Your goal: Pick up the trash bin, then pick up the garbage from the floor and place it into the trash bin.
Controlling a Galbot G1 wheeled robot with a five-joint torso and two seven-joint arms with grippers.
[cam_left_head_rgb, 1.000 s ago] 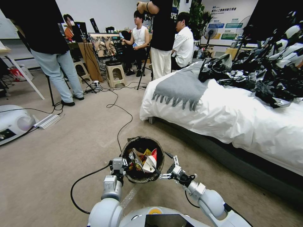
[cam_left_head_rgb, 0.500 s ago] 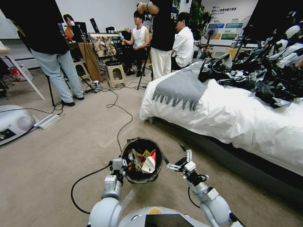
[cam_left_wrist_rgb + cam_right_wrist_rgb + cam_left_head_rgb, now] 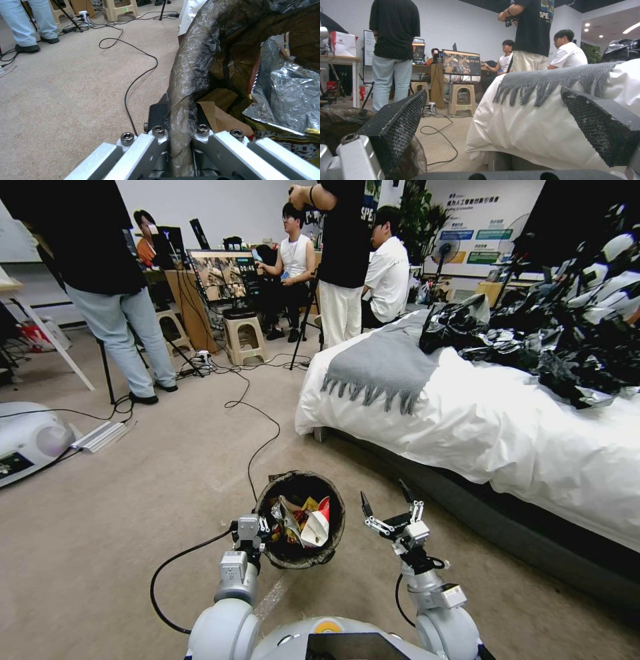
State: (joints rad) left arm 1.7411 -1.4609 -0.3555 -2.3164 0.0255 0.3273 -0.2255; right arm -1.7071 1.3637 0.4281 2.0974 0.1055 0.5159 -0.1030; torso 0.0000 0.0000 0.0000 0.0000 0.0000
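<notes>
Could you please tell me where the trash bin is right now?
In the head view, the trash bin sits low centre, its rim clamped by the left pincer, with the open right pincer beside it.

You see beige carpet (image 3: 133, 500) underfoot; a black cable (image 3: 257, 447) snakes across it; the bed (image 3: 480, 427) beside it bears a grey fringed throw (image 3: 380, 360) and black bags (image 3: 560, 340).

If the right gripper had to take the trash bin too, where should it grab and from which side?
Probably the bag-covered rim on the trash bin side nearest the right gripper, one finger inside, one outside, as the left gripper pinches the opposite rim. The rim is thin and the round body looks too wide for open fingers.
</notes>
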